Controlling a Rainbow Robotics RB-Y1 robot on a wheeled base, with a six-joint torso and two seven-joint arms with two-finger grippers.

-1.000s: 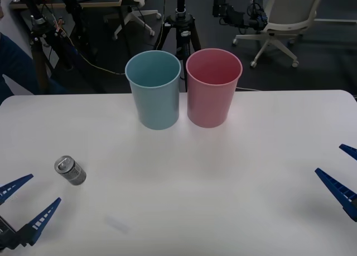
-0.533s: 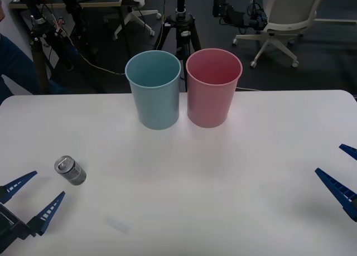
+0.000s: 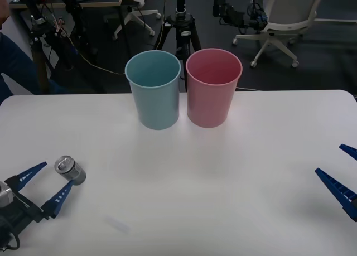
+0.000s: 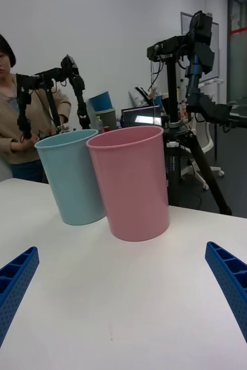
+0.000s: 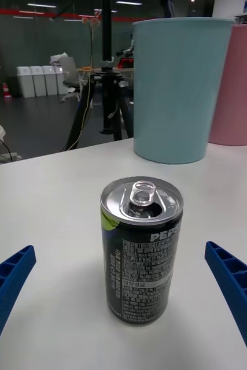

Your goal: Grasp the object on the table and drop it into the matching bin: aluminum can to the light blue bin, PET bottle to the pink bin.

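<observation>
With the aluminum can standing upright on the table just ahead of our wide-open left gripper, we should straddle it squarely before closing, right gripper parked open.

The aluminum can is small and dark grey, with a shiny silver pull-tab top and white print on its side. It stands upright on the white surface at about eight o'clock, near the edge. The light blue bin and the pink bin, both tall, tapered and open-topped, stand upright just beside each other at twelve o'clock, blue to the left, well apart from the can.
</observation>
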